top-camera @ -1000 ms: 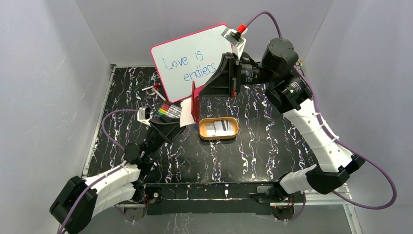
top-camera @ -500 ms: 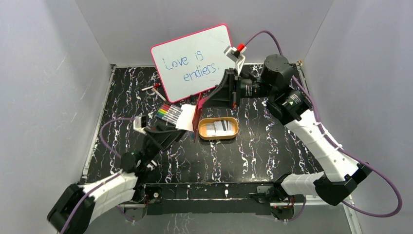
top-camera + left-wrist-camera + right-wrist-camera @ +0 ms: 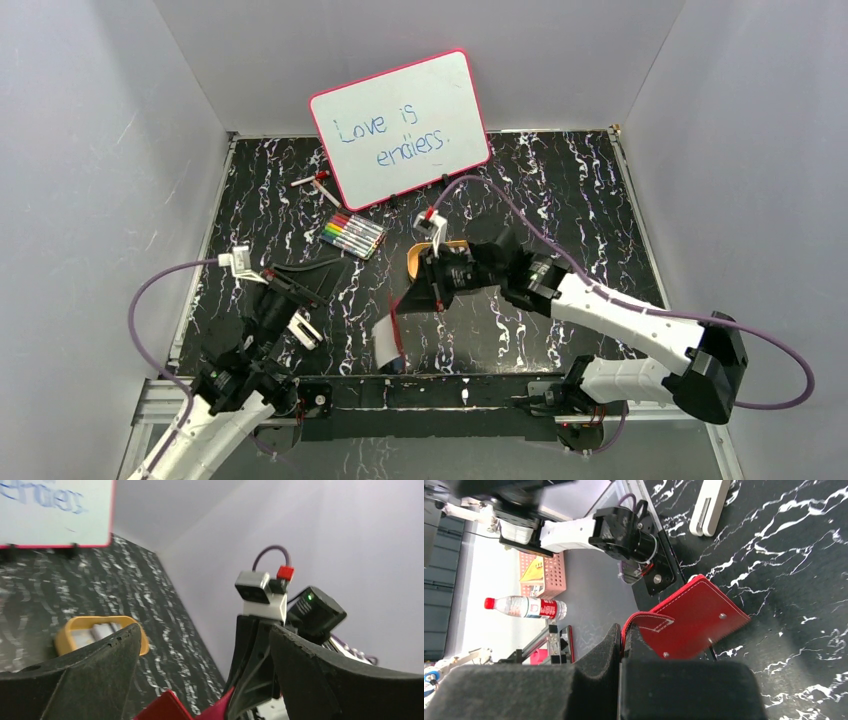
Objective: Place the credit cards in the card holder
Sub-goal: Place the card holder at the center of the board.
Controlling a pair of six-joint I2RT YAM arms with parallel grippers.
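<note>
**Card holder and both grippers, three views.** The card holder [image 3: 689, 620], a red stitched wallet with a snap tab, is gripped by one edge between the jaws of the right gripper [image 3: 623, 636]. The jaws are pressed together on that edge with no visible gap. The wallet's body extends past the fingertips, above the marbled black table [image 3: 804, 580]. In the top view the holder [image 3: 392, 330] trails from the right gripper [image 3: 437, 290] towards the near table edge. A pale inner sleeve shows beside its red cover.

The credit cards [image 3: 95, 630] appear in the left wrist view as blurred pale rectangles lying inside the orange oval tray [image 3: 65, 635]. Their number cannot be told. In the top view the tray [image 3: 455, 244] sits just behind the right jaws, on the far side from the holder, and the gripper largely covers it.

The left gripper [image 3: 318, 278] is to the left of the holder and apart from it. Its jaws are spread wide and hold nothing. In its wrist view the red holder [image 3: 170, 707] and the right gripper's camera mount appear through the gap between the two fingers [image 3: 100, 670].

Beyond the left jaws lies the colour marker set [image 3: 352, 235]. Farther still, a red-rimmed whiteboard [image 3: 400, 125] stands in front of the back wall.
</note>
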